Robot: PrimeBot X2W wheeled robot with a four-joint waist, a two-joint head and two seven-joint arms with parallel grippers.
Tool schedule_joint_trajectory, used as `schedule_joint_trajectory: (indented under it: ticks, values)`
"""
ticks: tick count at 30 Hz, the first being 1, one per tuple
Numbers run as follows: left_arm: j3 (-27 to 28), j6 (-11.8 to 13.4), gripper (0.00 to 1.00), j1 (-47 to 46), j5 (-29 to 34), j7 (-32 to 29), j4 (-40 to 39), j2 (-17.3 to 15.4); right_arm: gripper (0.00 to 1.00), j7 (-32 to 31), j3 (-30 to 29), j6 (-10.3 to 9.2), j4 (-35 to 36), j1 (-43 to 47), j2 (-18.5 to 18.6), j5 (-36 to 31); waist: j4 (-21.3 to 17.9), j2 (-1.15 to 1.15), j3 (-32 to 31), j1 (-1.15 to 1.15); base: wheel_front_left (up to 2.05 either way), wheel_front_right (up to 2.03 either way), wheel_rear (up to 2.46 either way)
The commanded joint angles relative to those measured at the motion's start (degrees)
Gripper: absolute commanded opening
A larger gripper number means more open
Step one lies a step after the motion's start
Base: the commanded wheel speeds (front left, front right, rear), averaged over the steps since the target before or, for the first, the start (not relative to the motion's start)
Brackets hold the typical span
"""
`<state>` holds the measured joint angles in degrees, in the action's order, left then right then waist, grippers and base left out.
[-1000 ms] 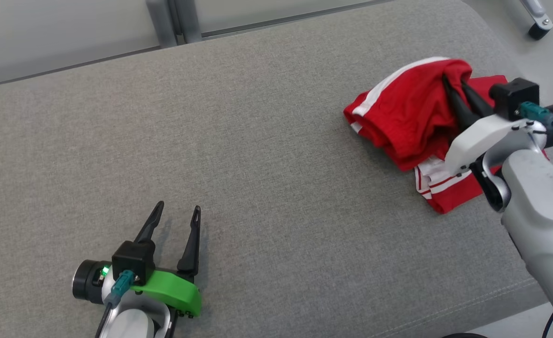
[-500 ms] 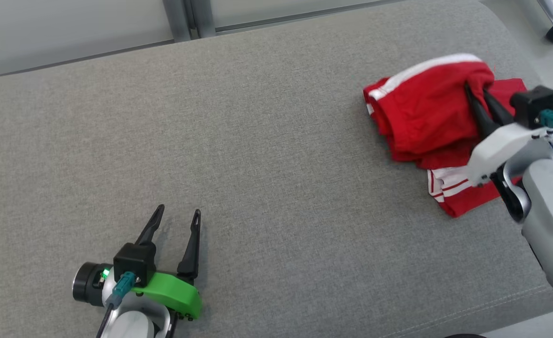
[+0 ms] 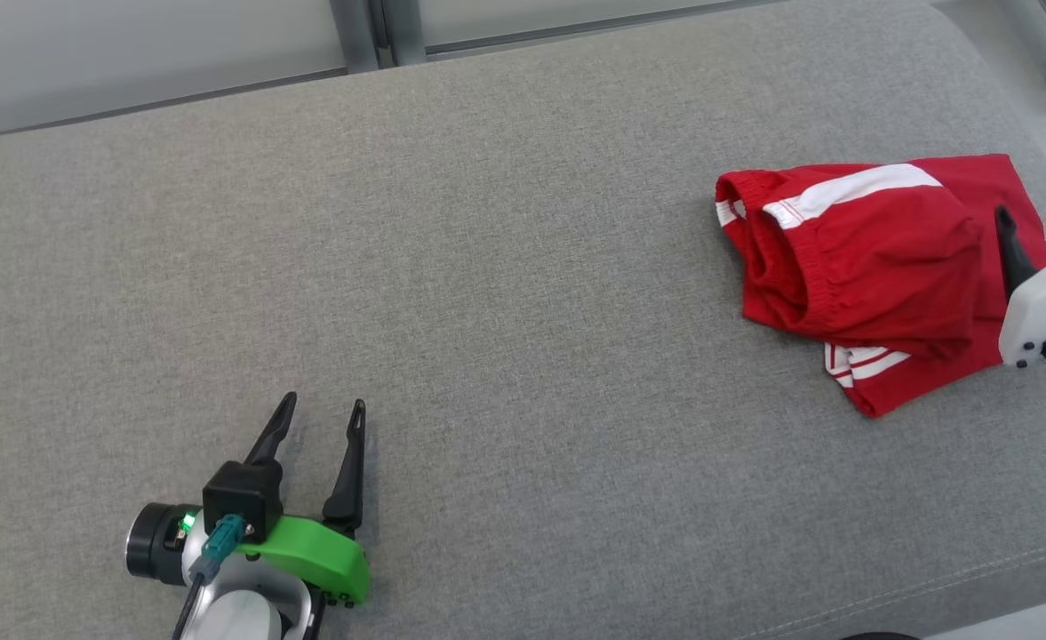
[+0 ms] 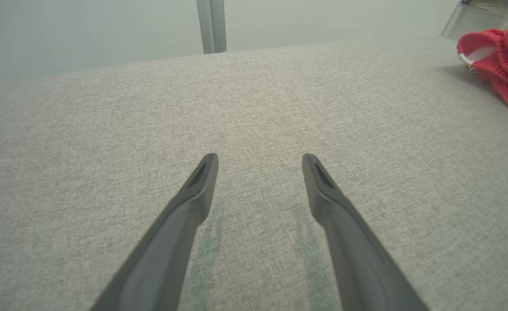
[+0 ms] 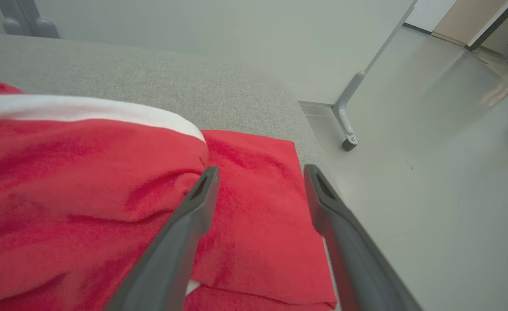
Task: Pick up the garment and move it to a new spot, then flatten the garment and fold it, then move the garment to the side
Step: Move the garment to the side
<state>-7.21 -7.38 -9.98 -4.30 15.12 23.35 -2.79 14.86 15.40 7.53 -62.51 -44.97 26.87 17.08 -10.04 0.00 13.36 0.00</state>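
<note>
- Here, a grey fabric cushion (image 3: 487,267) is stretching across the head view, its right end rounding off toward a pale, shiny floor (image 5: 430,181).
- Behind the cushion a pale wall (image 3: 131,53) is running along the back, with a grey metal post (image 3: 354,36) standing against it.
- Beyond the cushion's right end, a slanting metal leg is coming down to the floor and ending in a small wheel (image 5: 348,144).
- The garment (image 3: 869,267), red with white stripes, is lying in a loosely folded heap on the right part of the cushion, close to its right edge and well apart from the left arm. Its gathered waistband is facing left in the head view.
- The left gripper (image 3: 323,402) is sitting low over the near left of the cushion with its two dark fingers spread wide, holding nothing. In its own wrist view bare cushion is showing between the fingers, and the garment is lying far off at the upper right.
- The right gripper (image 3: 1040,206) is sitting at the garment's right edge, its fingers also spread wide with nothing clamped between them.
- In the right wrist view one finger (image 5: 184,224) is lying across the red cloth and the other (image 5: 344,233) is crossing the cloth's edge toward the floor. Whether either tip is touching the cloth I cannot tell.
</note>
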Motion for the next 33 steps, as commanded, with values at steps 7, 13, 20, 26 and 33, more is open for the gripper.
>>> schedule_joint_trajectory:
  ticks: [7, 13, 20, 26, 33]
  values:
    - [0.63, 0.67, 1.00, 0.83, -0.95, -0.05, -0.67, -0.27, 1.00, 0.34, -11.64, -0.10, 18.24, 8.06, -7.73, -9.11, 0.71, 0.00, -2.63, 0.00, 0.00, 0.00, 0.00]
    - [1.83, 2.07, 1.00, 2.43, -1.21, -0.05, -1.04, -0.26, 1.00, 0.35, -9.52, -0.10, 28.76, 16.85, -14.11, -9.74, 2.53, 0.00, -5.66, 0.00, 0.00, 0.00, 0.00]
    - [3.19, 3.16, 1.00, 4.59, -1.25, -0.06, -1.26, -0.25, 1.00, 0.35, -7.98, -0.10, 32.74, 23.20, -18.10, -8.96, 5.20, 0.00, -8.78, 0.00, 0.00, 0.00, 0.00]
    - [4.95, 3.72, 1.00, 6.83, -1.19, -0.05, -0.69, -0.25, 1.00, 0.35, -9.46, -0.10, 32.98, 26.70, -20.77, -8.40, 7.39, 0.00, -11.51, 0.00, 0.00, 0.00, 0.00]
    - [6.49, 3.83, 1.00, 8.08, -0.82, -0.05, -0.52, -0.25, 1.00, 0.35, -9.18, -0.10, 32.68, 29.32, -21.97, -9.35, 8.77, 0.00, -13.47, 0.00, 0.00, 0.00, 0.00]
